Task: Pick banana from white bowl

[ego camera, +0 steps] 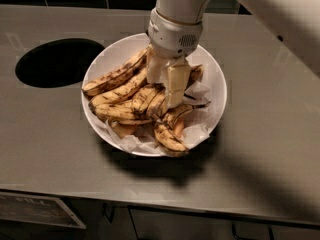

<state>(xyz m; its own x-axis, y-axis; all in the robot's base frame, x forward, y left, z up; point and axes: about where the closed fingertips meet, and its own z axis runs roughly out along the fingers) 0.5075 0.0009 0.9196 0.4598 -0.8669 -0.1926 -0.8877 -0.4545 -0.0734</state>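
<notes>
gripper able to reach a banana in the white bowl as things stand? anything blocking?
Probably yes. The gripper is down inside the white bowl, right at the pile of bananas. Nothing lies over them; crumpled paper and something orange sit beneath.

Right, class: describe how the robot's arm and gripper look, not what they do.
The arm is a smooth white tube ending in a wider rounded collar with a small dotted grille. The gripper below is pale cream and blocky, down among the spotted yellow bananas in the large round white bowl. No cables or labels show.
</notes>
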